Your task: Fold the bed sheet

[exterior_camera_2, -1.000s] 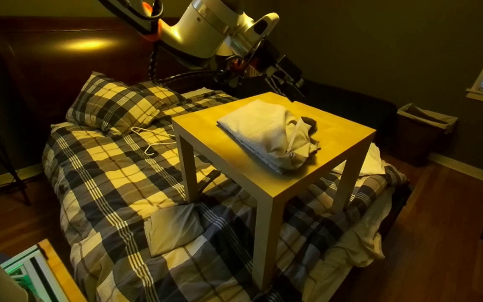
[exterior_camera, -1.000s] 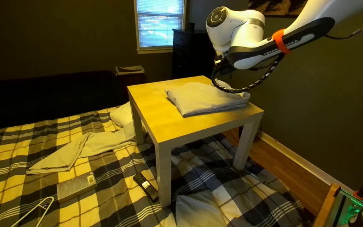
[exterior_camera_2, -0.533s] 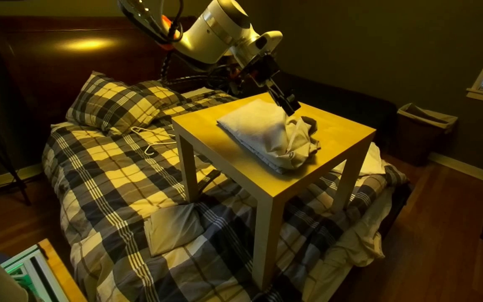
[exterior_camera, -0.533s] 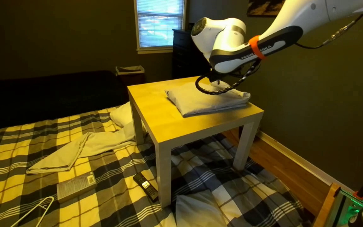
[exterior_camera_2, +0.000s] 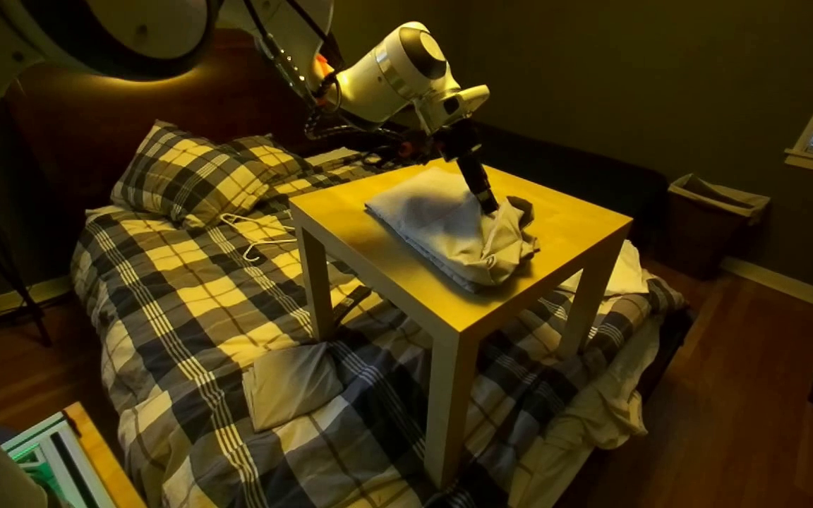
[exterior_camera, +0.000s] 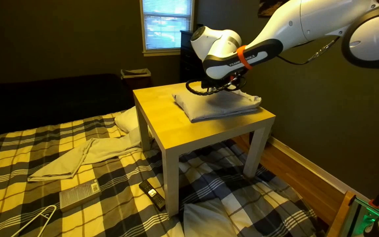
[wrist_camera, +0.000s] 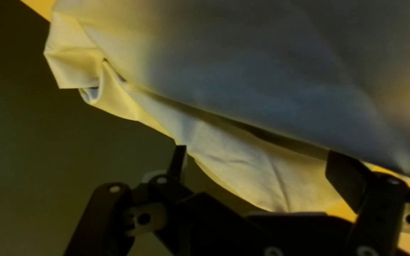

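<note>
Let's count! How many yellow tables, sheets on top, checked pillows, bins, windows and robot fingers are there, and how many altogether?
Yellow table: 1
Sheet on top: 1
Checked pillows: 2
Bin: 1
Window: 1
Fingers: 2
Total: 8

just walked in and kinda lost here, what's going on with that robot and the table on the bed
A robot arm is working on a sheet that lies in a partly folded pile on a small table standing on a bed. Its gripper is open, down at the sheet's rumpled end, with cloth showing between its spread fingers. Nothing is clamped; whether they touch the cloth is hard to tell. The folding looks unfinished.
</note>
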Available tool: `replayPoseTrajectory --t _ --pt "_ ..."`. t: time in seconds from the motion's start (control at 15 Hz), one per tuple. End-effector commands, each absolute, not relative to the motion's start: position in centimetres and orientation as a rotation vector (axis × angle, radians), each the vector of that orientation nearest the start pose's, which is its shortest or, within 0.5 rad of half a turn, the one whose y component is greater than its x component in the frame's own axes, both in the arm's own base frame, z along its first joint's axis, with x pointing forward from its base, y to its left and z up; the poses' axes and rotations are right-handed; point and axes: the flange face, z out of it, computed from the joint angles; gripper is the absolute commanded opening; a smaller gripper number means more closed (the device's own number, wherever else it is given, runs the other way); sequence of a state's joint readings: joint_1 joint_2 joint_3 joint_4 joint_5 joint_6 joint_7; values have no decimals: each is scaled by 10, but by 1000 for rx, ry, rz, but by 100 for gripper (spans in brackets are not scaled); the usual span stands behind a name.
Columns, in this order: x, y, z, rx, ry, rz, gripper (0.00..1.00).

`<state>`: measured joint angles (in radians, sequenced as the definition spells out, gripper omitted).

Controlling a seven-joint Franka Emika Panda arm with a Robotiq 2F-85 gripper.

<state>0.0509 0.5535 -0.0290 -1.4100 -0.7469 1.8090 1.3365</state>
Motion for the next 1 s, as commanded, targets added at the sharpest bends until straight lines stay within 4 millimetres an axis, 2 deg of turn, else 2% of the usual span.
replayPoseTrajectory --t 0.0,0.27,0.6,0.93 --pt "730 -58 380 2017 -1471 495 100" --pt "741 -94 379 1885 -1650 512 100" --pt "745 -133 375 1758 -1789 502 100" --pt "740 -153 352 1671 -1845 411 100"
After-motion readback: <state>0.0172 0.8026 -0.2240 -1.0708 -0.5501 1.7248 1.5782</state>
